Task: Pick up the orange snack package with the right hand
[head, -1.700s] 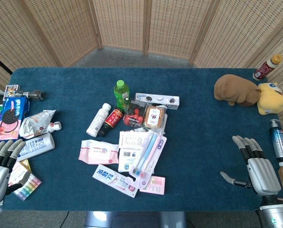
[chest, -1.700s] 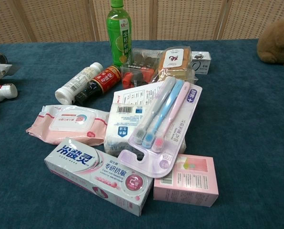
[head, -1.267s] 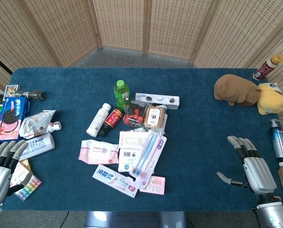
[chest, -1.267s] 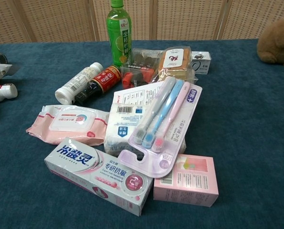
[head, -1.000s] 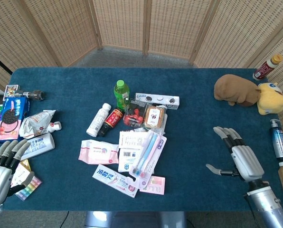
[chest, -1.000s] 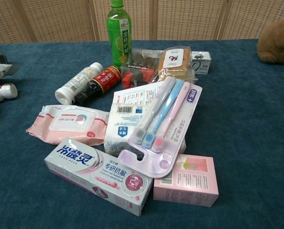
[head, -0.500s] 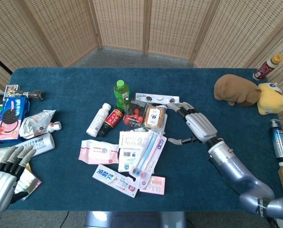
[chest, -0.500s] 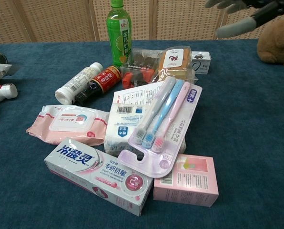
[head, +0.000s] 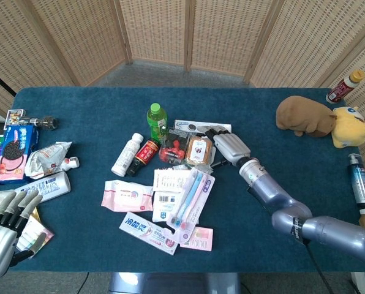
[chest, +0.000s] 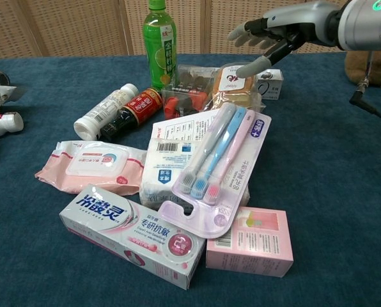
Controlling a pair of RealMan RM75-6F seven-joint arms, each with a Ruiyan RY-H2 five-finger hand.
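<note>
The orange snack package (head: 198,150) (chest: 232,83) lies in the pile at the table's middle, clear-wrapped with a white label, beside a red-filled clear pack (head: 173,150). My right hand (head: 227,145) (chest: 270,35) hovers just right of and above it, fingers spread and empty, fingertips pointing toward the package. In the chest view the thumb hangs close over the package's right end; whether it touches I cannot tell. My left hand (head: 3,236) rests at the near left table corner, fingers apart, holding nothing.
Around the package: a green bottle (head: 157,117), a white long box (head: 198,127), dark and white bottles (head: 142,153), a toothbrush pack (head: 191,196), wipes (head: 127,196), toothpaste (head: 147,233). A brown plush (head: 305,116) and bottles (head: 360,179) stand at the right; snacks (head: 14,150) at the left.
My right hand has swept from the near right of the table leftward and away to hover by the orange package. The left hand has drawn back slightly toward the near edge.
</note>
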